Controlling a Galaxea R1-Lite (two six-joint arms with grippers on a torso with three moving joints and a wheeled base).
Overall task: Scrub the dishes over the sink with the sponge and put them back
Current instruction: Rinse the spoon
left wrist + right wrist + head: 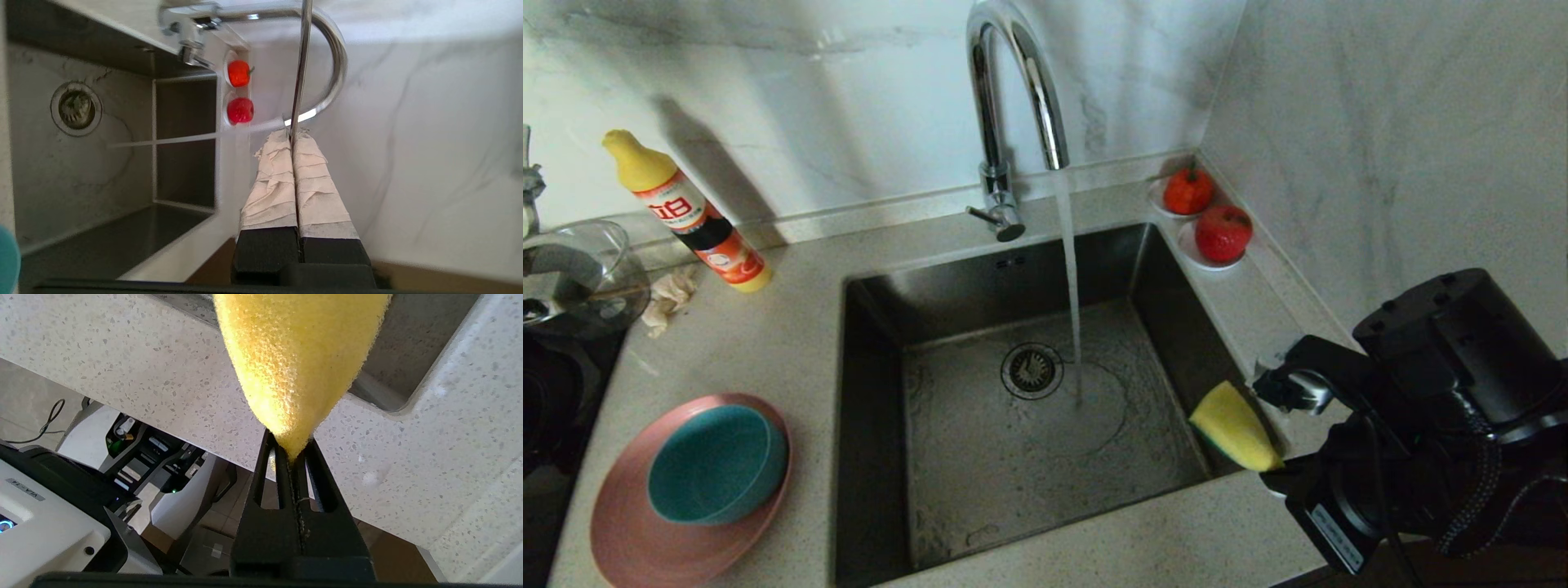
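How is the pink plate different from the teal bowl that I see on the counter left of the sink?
The pink plate is wide and shallow; the teal bowl is smaller and deeper. The plate lies on the counter, while the bowl sits inside the plate, toward its far edge. The plate's near edge is cut off in the head view; the bowl shows whole. Both are round, and neither gripper touches them.

You have open room over the sink [980,457] basin at centre frame; the gooseneck tap [1013,98] and its water stream [1072,294] cut through its middle, and the sponge [1235,426] overhangs the right rim.
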